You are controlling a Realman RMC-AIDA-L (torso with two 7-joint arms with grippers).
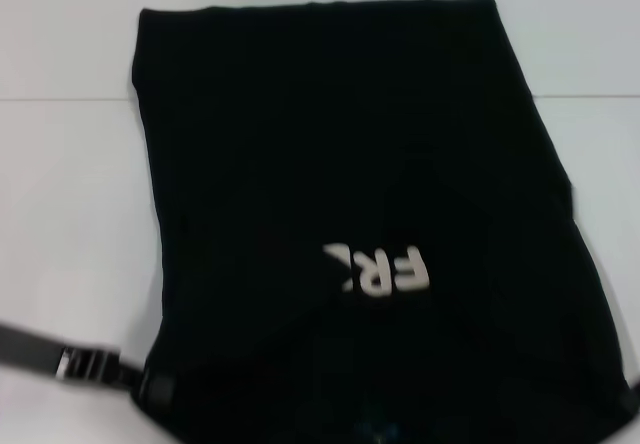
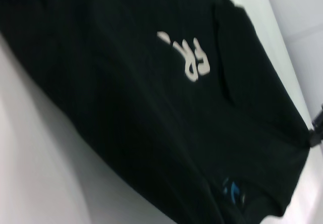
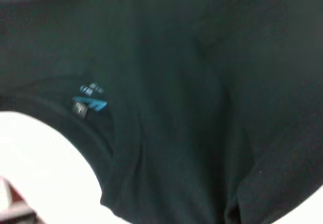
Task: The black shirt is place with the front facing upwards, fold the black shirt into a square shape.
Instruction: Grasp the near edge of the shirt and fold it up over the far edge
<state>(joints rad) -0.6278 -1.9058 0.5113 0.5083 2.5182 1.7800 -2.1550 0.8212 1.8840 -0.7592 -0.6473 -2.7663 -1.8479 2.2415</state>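
My left gripper point(image 1: 140, 379) is at the near collar corner of the black shirt point(image 1: 340, 164), which lies lengthwise on the white table point(image 1: 60, 214), jaws closed on the cloth, so I should lift level with the right side, avoiding skew.

You see the black shirt point(image 1: 340, 184) as solid black apart from its lettering, just past the left claw point(image 1: 150, 384), which is black with a silvery metal band on the dark arm behind it. Farther from that claw, toward the opposite side of the shirt, cream lettering point(image 1: 385, 269) stands out; only part of the word shows. In the left wrist view the same cream letters point(image 2: 189, 57) show on the black cloth. The small neck label point(image 3: 90, 103) is bright blue. The counter point(image 1: 60, 214) around the shirt is plain white.
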